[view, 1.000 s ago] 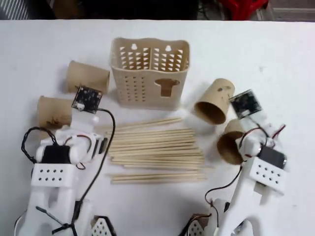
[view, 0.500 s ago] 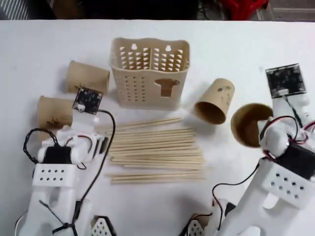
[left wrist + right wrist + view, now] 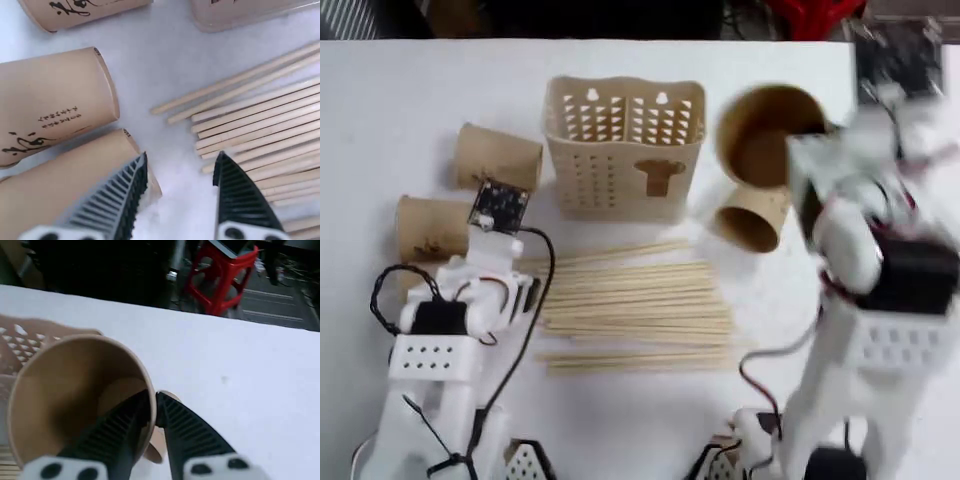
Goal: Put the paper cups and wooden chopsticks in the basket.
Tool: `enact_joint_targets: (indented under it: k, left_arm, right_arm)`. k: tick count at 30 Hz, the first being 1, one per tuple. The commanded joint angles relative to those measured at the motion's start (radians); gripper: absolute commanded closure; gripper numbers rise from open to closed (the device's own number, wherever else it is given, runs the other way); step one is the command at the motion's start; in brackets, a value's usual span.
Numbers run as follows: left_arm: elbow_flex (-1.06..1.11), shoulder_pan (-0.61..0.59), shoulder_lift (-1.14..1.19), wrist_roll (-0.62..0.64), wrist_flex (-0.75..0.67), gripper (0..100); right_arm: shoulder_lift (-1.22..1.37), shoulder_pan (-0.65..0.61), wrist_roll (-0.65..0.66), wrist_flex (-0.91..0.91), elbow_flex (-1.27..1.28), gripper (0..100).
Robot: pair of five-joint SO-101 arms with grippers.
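The right pincer (image 3: 153,395) is clenched on the rim of a brown paper cup (image 3: 760,135), one finger inside the wall and one outside. It holds the cup off the table (image 3: 420,90), just right of the beige perforated basket (image 3: 625,148), with its mouth turned up toward the high camera. Under it a second cup (image 3: 752,218) lies on its side near the basket's right corner. The wooden chopsticks (image 3: 635,305) lie in a loose bundle in front of the basket. The left pincer (image 3: 181,156) is released, its jaws spread above the table between the chopstick ends and a lying cup (image 3: 65,175). Left of the basket a far cup (image 3: 498,157) and a near cup (image 3: 432,228) lie on their sides. Dark brush-style characters run along the cups' sides, too small to make out.
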Motion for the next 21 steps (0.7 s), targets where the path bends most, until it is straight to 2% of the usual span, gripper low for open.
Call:
enact_joint_targets:
  k: [1,4,8,14,21]
  left_arm:
    - [-0.003,-0.010,-0.018,0.011,-0.020,77]
    - [-0.003,-0.010,-0.018,0.011,-0.021,77]
    - [-0.003,-0.010,-0.018,0.011,-0.021,77]
    - [-0.003,-0.008,-0.018,0.011,-0.018,77]
    - [-0.003,-0.008,-0.018,0.011,-0.018,77]
  right_arm:
    - [0.199,-0.076,-0.104,-0.044,-0.229,98.2]
    - [0.355,-0.110,-0.163,-0.056,-0.394,98.2]
    - [0.542,-0.160,-0.178,-0.056,-0.546,98.2]
    - [0.739,-0.200,-0.180,-0.076,-0.660,98.2]
    - [0.843,-0.193,-0.198,-0.042,-0.700,97.7]
